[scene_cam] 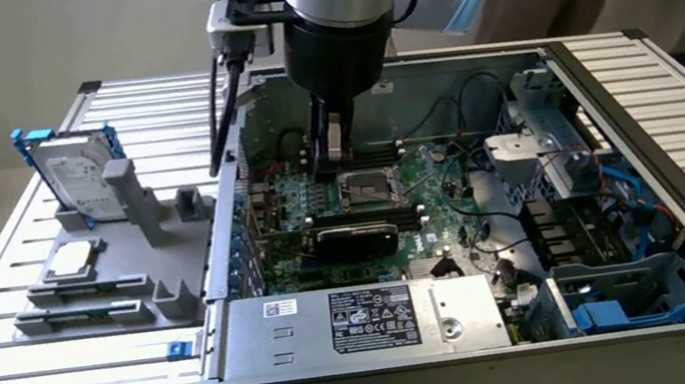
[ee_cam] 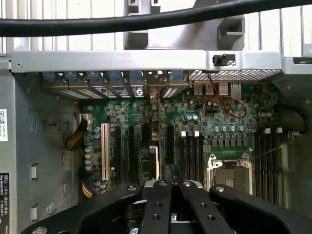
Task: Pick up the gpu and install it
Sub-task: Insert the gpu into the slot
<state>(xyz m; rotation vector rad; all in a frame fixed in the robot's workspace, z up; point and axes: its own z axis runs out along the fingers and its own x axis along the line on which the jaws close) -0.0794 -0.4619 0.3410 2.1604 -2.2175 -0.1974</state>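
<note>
While seated in the motherboard, gpu lengthwise across the case, tool closed, empty.

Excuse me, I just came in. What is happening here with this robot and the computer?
A robot arm is reaching into an open computer case, its claw shut and hanging well above the motherboard, near the empty processor socket. The gpu already sits inside the case, lying across the board closer to the power supply. A hard drive stands in a grey holder beside the case, at the exterior view's left.
</note>
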